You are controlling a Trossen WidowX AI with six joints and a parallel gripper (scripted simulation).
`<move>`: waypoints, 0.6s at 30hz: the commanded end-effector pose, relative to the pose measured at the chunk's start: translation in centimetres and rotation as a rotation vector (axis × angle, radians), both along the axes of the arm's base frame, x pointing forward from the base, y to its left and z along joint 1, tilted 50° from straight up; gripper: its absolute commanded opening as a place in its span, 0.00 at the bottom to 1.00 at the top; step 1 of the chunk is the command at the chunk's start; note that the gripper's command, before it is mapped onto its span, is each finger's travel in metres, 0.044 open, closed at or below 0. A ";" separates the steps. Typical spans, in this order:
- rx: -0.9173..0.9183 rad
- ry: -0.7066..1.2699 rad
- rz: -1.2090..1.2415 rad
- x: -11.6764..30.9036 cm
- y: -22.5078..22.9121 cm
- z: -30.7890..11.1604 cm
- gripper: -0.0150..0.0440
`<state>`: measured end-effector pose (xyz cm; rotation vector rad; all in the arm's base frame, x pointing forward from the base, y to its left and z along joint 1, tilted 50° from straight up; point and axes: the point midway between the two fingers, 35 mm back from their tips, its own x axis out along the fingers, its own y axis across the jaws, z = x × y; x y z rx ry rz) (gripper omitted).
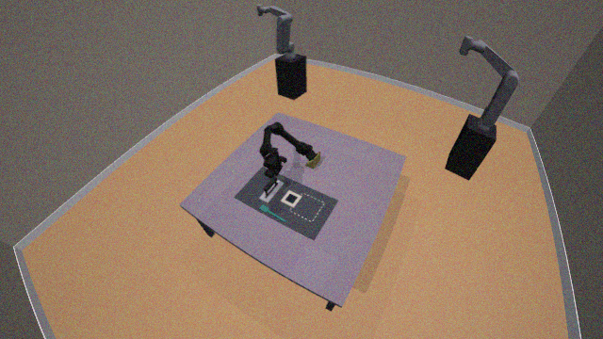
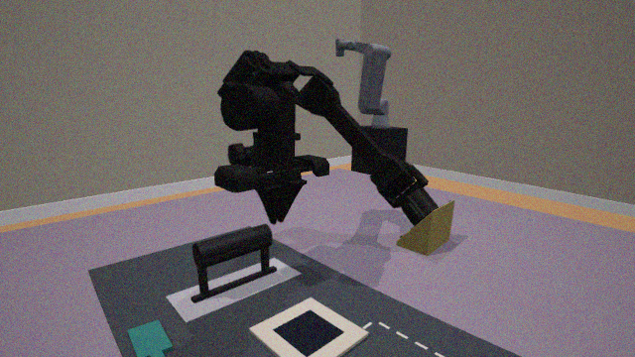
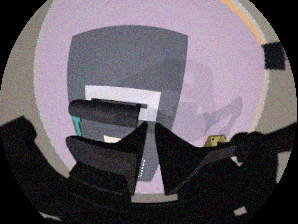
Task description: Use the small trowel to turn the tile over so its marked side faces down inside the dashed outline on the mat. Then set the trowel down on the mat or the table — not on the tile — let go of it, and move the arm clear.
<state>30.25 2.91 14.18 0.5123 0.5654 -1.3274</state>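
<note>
The black-handled trowel (image 1: 270, 189) (image 2: 233, 245) (image 3: 105, 112) rests with its pale blade flat on the dark mat (image 2: 119, 278) (image 3: 130, 55), handle upward. The cream tile (image 1: 291, 198) (image 2: 309, 332) (image 3: 112, 139) lies flat, its dark marked square facing up, to the left of the dashed outline (image 1: 323, 203) (image 2: 402, 335) (image 3: 142, 167). My gripper (image 1: 271, 176) (image 2: 278, 222) (image 3: 151, 125) points down just above and beyond one end of the trowel handle, not touching it. Its fingertips are nearly together, with nothing between them. The fingers partly hide the tile in the wrist view.
A teal flat tool (image 1: 273, 213) (image 2: 150, 337) (image 3: 76, 125) lies on the mat near its front edge. The arm rises from a yellow wedge (image 1: 314, 160) (image 2: 432, 230) (image 3: 215, 140) on the purple table (image 1: 363, 188). Two grey arms on black pedestals stand beyond the table.
</note>
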 end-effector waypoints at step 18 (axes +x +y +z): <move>0.000 0.000 0.000 0.0 0.0 0.0 0.34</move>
